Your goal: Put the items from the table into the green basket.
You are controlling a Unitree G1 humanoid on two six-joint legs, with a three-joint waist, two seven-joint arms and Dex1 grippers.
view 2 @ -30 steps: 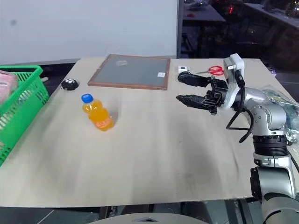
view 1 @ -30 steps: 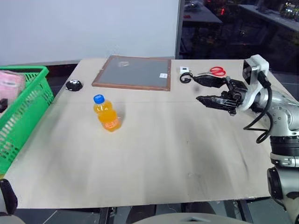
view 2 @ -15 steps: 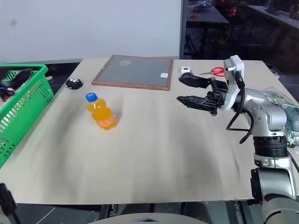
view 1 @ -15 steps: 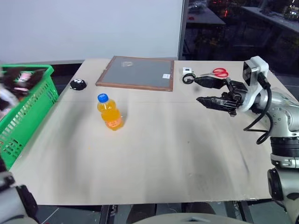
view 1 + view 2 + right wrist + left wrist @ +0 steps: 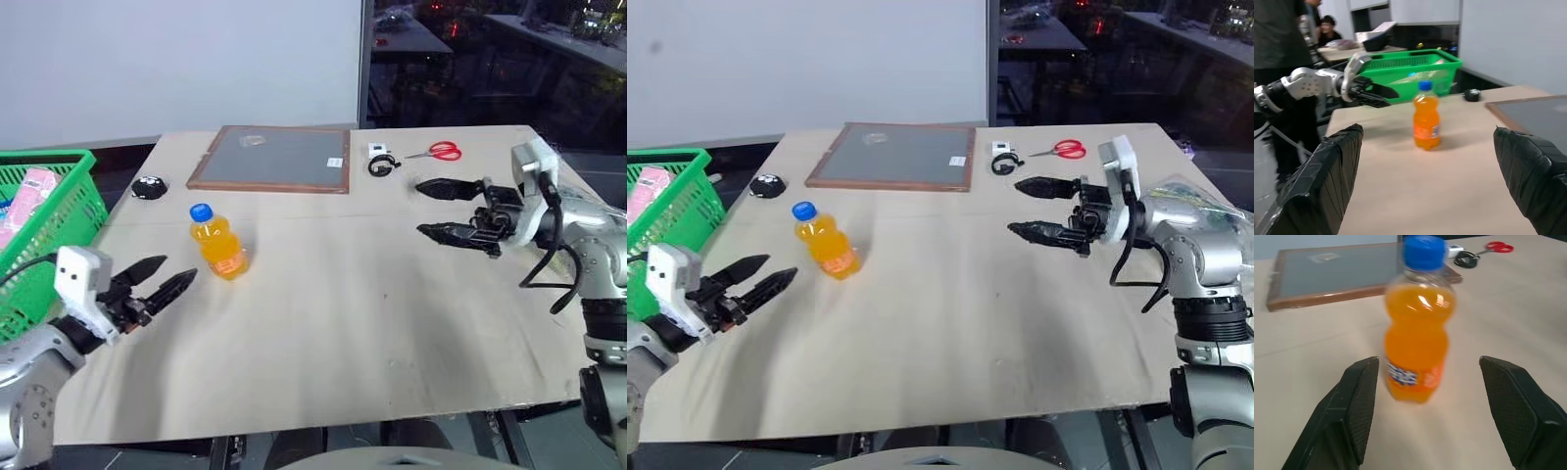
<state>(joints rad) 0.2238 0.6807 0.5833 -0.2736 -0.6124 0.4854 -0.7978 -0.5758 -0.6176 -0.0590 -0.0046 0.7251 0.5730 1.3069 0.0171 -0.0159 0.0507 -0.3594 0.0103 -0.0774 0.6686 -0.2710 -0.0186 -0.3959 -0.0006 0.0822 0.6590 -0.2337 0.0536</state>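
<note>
Now that my left gripper (image 5: 162,278) has swung in from the basket at lower left, fingers spread and empty, it points at the orange-drink bottle (image 5: 218,241) standing left of centre — next pickup. Green basket (image 5: 61,211) holds the pink carton (image 5: 29,191); right gripper (image 5: 443,209) hovers spread at right.

You've got a pale wood surface (image 5: 343,323) w/ few things on it. Orange-drink bottle (image 5: 217,242) stands upright, left of centre. Wood-framed grey board (image 5: 270,158) lies flat at far edge; red-handled scissors (image 5: 437,151) at far right. Small white block w/ black cord (image 5: 379,161) sits betw. board & scissors. Round black object (image 5: 149,186) near far-left corner.
</note>
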